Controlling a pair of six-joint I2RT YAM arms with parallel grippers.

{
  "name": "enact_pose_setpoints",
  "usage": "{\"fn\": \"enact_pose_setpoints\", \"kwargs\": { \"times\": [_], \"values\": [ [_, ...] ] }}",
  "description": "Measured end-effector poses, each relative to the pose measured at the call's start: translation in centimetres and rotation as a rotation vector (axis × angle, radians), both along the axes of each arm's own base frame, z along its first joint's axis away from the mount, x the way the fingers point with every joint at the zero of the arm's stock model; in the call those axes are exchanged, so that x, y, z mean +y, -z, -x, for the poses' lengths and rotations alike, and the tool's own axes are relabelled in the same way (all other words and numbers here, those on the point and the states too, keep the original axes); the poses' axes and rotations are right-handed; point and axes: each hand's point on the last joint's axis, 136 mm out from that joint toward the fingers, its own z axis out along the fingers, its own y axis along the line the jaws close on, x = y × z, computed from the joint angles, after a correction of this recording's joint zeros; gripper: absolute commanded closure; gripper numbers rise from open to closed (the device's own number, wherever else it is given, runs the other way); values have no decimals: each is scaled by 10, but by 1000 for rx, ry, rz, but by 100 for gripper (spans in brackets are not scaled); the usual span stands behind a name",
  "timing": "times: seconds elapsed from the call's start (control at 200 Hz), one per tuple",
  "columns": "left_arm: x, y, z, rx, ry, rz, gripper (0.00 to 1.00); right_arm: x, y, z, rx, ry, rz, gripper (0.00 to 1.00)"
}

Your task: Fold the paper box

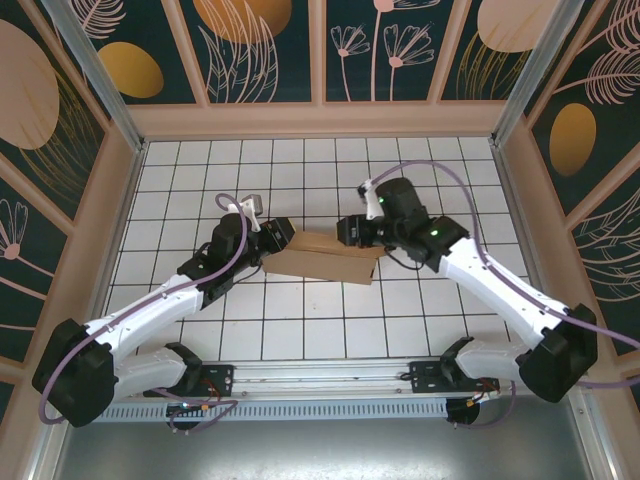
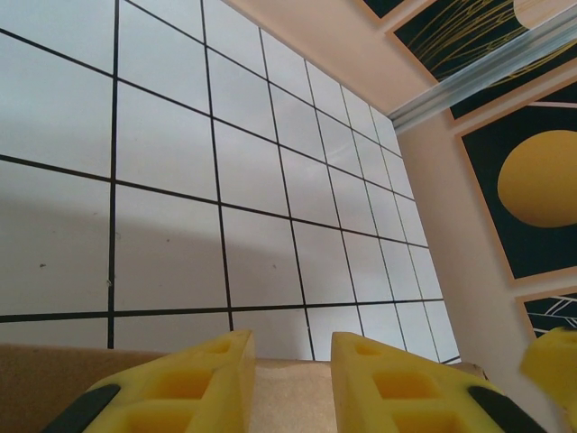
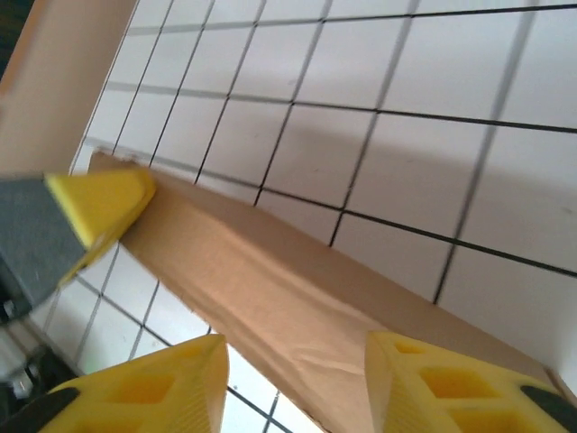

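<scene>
light, stiff box (image 1: 325, 258), easily creased: take it by the flap edges. left claw (image 2: 290, 361) barely parted at nine o'clock, right claw (image 3: 293, 361) part open above the box, neither gripping.

The paper box (image 1: 325, 255) is brown — the table (image 1: 300, 330) white, gridded black. Fingers (image 2: 225, 361) are yellow; walls (image 1: 260, 50) dark teal with orange discs.

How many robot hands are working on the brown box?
2. The left hand is at the left end of the paper box. The right hand is at the right end, with the cardboard running beneath its fingers. No other hand seems hidden.
</scene>
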Motion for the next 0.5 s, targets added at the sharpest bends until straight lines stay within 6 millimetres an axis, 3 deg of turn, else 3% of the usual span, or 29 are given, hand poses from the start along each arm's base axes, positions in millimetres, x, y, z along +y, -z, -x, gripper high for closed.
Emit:
{"fn": "enact_pose_setpoints", "kwargs": {
  "times": [0.205,0.36,0.5],
  "values": [
    [0,0,0,-6,6,-7,71,-49,-6,7,110,187,2,45],
    [-1,0,1,-5,13,-5,71,-53,-3,20,173,202,-24,45],
    [-2,0,2,-3,18,-4,71,-54,18,27,231,206,-8,45]
  ]
}}
